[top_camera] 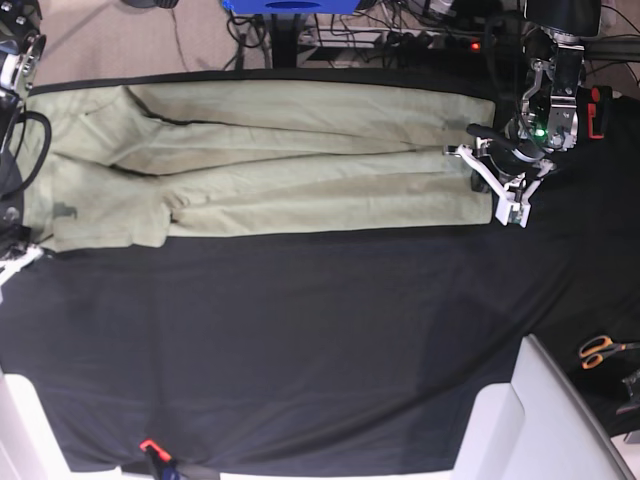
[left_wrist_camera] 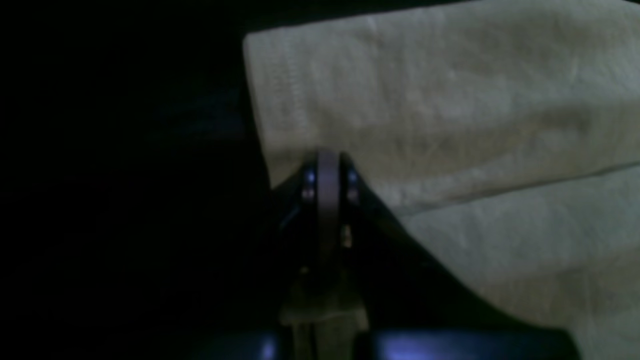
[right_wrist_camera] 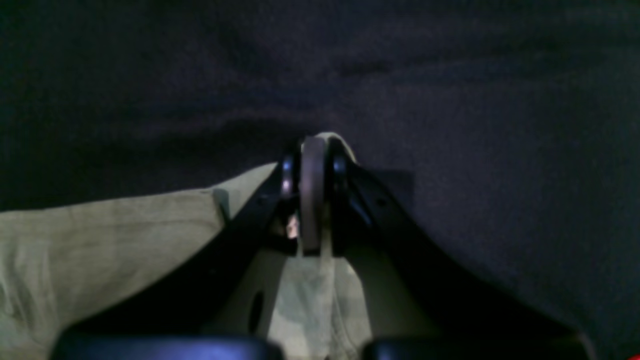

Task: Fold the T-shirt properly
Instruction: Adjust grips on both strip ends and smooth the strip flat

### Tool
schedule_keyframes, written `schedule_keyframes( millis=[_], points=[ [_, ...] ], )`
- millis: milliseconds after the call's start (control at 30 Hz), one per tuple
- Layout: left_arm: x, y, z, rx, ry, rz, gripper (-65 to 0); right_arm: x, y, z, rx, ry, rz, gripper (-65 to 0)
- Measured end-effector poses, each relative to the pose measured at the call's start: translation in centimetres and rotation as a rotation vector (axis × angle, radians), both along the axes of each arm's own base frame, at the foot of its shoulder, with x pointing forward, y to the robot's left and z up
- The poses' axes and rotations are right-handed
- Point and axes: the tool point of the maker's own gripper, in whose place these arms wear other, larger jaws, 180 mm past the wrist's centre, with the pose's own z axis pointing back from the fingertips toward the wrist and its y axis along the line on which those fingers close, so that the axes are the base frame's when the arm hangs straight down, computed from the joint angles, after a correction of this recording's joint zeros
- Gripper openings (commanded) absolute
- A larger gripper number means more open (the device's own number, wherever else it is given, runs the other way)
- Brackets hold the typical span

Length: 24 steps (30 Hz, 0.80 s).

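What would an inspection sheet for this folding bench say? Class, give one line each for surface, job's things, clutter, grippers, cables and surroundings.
Surface: black cloth, mostly bare in front of the shirt.
Job's things: T-shirt, pale green, laid in a long folded band across the far side.
Clutter: orange-handled scissors at the near corner by the left arm; small red item at the near edge.
Grippers: left gripper jaws shut on nothing by the T-shirt edge; right gripper jaws shut on the T-shirt.
Cables: a tangle behind the bench.
Surroundings: blue box at the far side.
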Motion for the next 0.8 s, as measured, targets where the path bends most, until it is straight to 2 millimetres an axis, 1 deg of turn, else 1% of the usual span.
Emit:
schedule_keyframes(
  millis=[67,100,133,267,300,333,500,567,600,633,667,733,767,800],
  points=[
    [0.0,0.0,0.0,0.000,0.000,0.000,-65.0,0.0,-0.1,0.0,-0.002,0.001,-0.009,-63.8],
    [0.0,0.0,0.0,0.000,0.000,0.000,-65.0,-0.1,-0.3,-0.1,-0.007,0.004,-0.033,-61.7],
    [0.0,0.0,0.0,0.000,0.000,0.000,-65.0,-0.2,-0.7,-0.1,-0.015,0.007,-0.060,-57.6],
    [0.0,0.0,0.0,0.000,0.000,-0.001,-65.0,-0.7,-2.9,0.0,-0.059,0.011,-0.204,-34.5],
    [0.0,0.0,0.0,0.000,0.000,0.000,-65.0,-1.0,-3.4,0.0,-0.070,0.017,-0.241,-30.9],
    [0.0,0.0,0.0,0.000,-0.001,0.000,-65.0,-1.1,-3.8,0.1,-0.081,0.019,-0.267,-29.9],
    [-0.1,-0.1,0.3,0.004,0.004,0.000,-65.0,-1.3,-4.5,0.3,-0.090,0.014,-0.314,-33.5],
    [-0.7,-0.4,0.6,0.018,0.026,-0.015,-65.0,-1.1,-4.2,1.0,-0.103,-0.010,-0.288,-35.6],
    [-1.1,-0.7,0.8,0.018,0.028,-0.025,-65.0,-0.7,-3.5,1.7,-0.106,-0.037,-0.230,-37.8],
    [-1.4,-0.9,1.0,0.022,0.030,-0.035,-65.0,-0.4,-2.4,2.3,-0.109,-0.068,-0.168,-41.3],
    [-1.9,-1.0,1.2,0.029,0.044,-0.044,-65.0,-0.1,-0.8,3.0,-0.110,-0.100,-0.088,-45.3],
    [-2.0,-1.5,1.6,0.027,0.048,-0.057,-65.0,0.0,3.2,3.9,-0.080,-0.152,0.077,-57.2],
    [-1.8,-1.7,1.9,0.025,0.037,-0.062,-65.0,-0.2,5.0,4.1,-0.061,-0.173,0.135,-62.7],
    [-1.6,-2.1,2.2,0.016,0.024,-0.074,-65.0,-0.3,6.3,4.1,-0.044,-0.184,0.161,-65.0]
  ],
)
